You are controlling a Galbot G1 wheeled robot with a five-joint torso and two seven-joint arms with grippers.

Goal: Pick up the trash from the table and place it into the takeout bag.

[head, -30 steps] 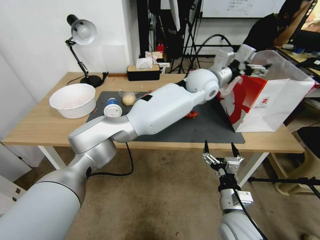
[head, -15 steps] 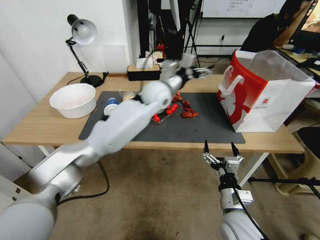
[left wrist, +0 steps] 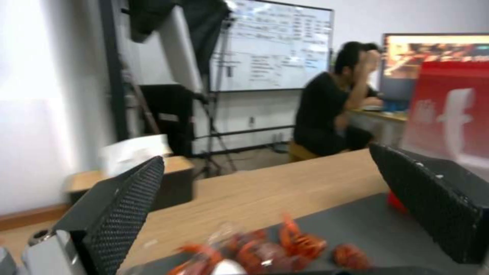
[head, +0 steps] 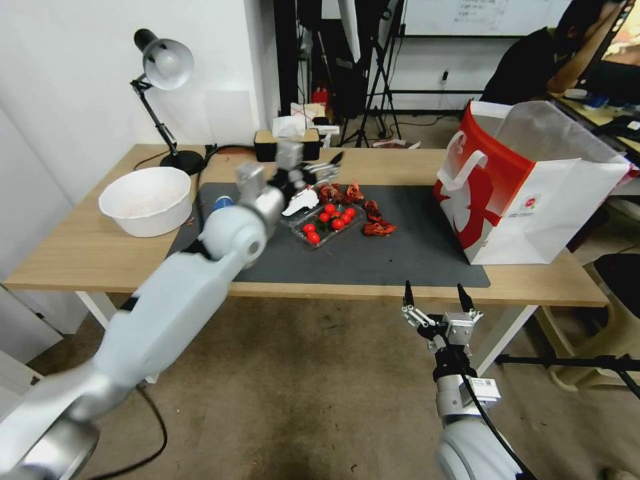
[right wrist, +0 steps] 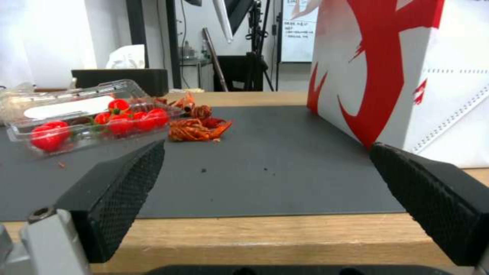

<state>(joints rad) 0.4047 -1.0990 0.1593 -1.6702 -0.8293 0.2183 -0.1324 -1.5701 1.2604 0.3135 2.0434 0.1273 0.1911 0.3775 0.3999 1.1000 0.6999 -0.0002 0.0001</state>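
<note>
I see the worktop (head: 80, 257) in front of me with a big mat (head: 413, 257) lying on its middle. The takeout bag (head: 533, 193) stands on the right end, partly on the mat. A box of tomatoes (head: 325, 223) sits on the mat near the middle, with crayfish shells (head: 373, 220) just to its right. A bowl (head: 145, 200) sits on the left, off the mat, and a lamp (head: 163, 100) stands behind it. A tissue box (head: 288, 143) sits at the back edge. My left pincer (head: 319, 170) hangs above the mat, just behind the tomatoes. My right pincer (head: 433, 300) is low, before the worktop's front edge.
</note>
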